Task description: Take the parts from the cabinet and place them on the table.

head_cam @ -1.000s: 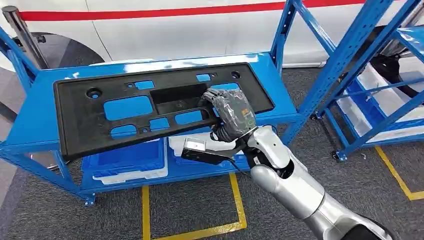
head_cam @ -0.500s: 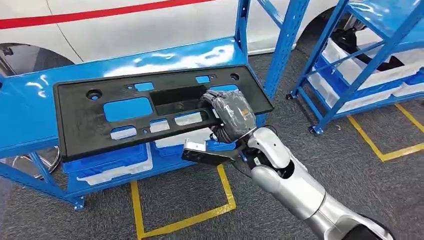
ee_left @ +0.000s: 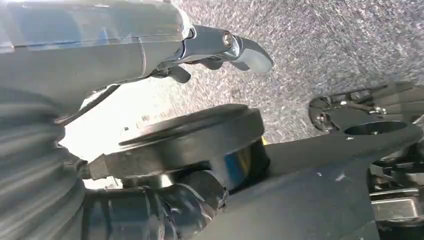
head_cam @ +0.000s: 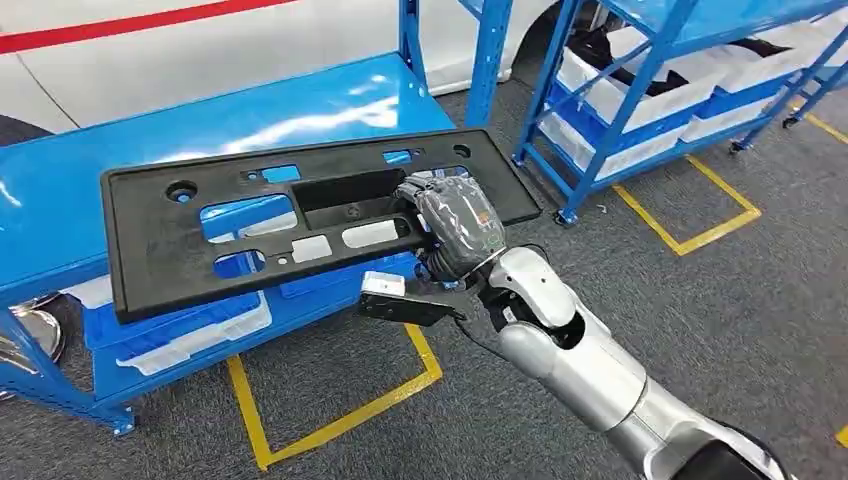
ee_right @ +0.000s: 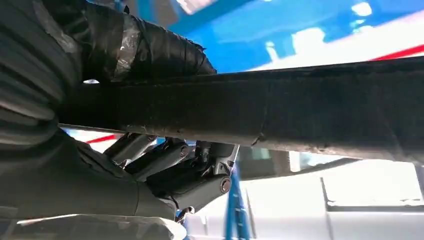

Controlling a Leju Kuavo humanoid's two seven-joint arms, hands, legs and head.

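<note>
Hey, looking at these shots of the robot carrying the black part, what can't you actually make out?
- Right hand thumb: head view, hidden under the black panel.
- Panel's full length: right wrist view, cut off by the frame edge.
- Left hand: left wrist view, blurred; open or shut unclear.
- White bins' contents on the far rack: head view, too small.

A white vehicle body (head_cam: 130, 50) with a red stripe (head_cam: 120, 28) stands behind the blue racks. Grey carpet (head_cam: 760, 300) covers the floor, marked with yellow tape lines (head_cam: 330, 425). Blue-and-white bins (head_cam: 180, 335) sit on a low shelf. To the right, a second blue rack (head_cam: 620, 110) holds white trays (head_cam: 640, 90) with dark contents.
</note>
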